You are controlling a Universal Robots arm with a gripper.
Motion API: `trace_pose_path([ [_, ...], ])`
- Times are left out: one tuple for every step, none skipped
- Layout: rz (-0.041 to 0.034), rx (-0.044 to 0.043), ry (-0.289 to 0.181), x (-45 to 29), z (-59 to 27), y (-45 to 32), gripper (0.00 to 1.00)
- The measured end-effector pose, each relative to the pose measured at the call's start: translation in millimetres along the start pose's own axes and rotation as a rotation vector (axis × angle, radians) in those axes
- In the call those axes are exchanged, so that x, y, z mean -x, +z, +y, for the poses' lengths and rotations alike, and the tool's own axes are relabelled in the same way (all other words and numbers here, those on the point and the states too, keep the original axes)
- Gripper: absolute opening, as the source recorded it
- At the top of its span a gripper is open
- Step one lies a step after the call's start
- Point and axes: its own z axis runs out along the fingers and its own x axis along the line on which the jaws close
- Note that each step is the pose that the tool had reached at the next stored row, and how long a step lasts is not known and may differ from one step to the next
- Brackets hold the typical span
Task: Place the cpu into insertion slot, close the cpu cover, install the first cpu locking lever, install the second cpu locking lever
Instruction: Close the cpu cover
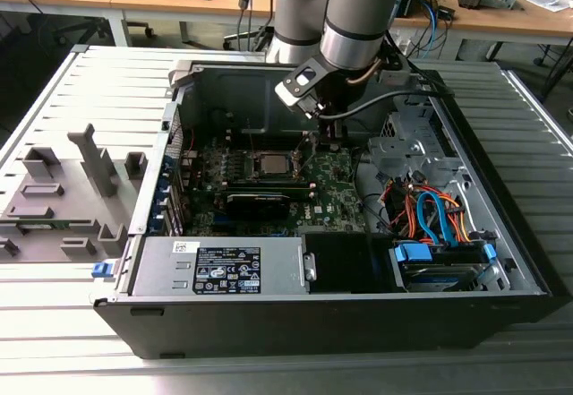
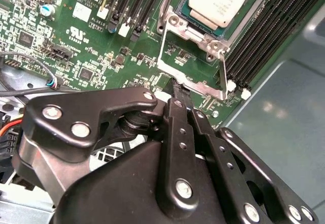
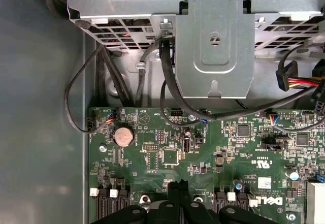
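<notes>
- The cpu [image 2: 223,3] lies flat in the insertion slot [image 2: 177,26], silvery face up, so seating looks done (a judgement from how squarely it sits).
- The cpu cover [image 2: 203,86] is not down. In the second wrist view its frame stands swung away from the chip, and green board shows through its window.
- The cover's hinged side is by the socket, and its free bar lies crosswise to the fingers, on the gripper's side.
- The gripper [image 2: 175,88] has its fingers together, tips touching that free bar. I cannot tell whether they pinch it or only press on it.
- From the tips, the chip lies straight ahead beyond the cover.
- In the exterior view the gripper [image 1: 311,135] hangs just beside the socket, on the exterior view's right.
</notes>
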Motion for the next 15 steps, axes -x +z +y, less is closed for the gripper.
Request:
trace_pose_path([
  [0.0, 0.0, 0.0, 0.0, -0.7, 0.0, 0.11],
  [0.0, 0.0001, 0.0, 0.0, -1.5, 0.1, 0.11],
  [0.0, 0.0, 0.0, 0.0, -2.1, 0.1, 0.11],
  [0.0, 0.0, 0.0, 0.0, -2.6, 0.1, 0.11],
  [0.0, 0.0, 0.0, 0.0, -3.3, 0.1, 0.11],
  [0.0, 0.0, 0.0, -0.1, -3.9, 0.2, 0.11],
  [-0.0001, 0.0, 0.0, -0.1, -4.6, 0.2, 0.11],
  [0.0, 0.0, 0.0, -0.1, -5.2, 0.2, 0.11],
  [0.0, 0.0, 0.0, -0.1, -6.1, 0.2, 0.11],
  [-0.0001, 0.0, 0.0, -0.1, -6.7, 0.2, 0.11],
  [-0.0001, 0.0, 0.0, -0.1, -7.1, 0.3, 0.11],
  [0.0, 0.0, 0.0, -0.1, -7.8, 0.3, 0.11],
  [0.0, 0.0, 0.0, -0.1, -8.5, 0.3, 0.11],
  [0.0, 0.0, 0.0, -0.1, -9.0, 0.3, 0.11],
  [-0.0001, 0.0, 0.0, -0.1, -9.8, 0.3, 0.11],
])
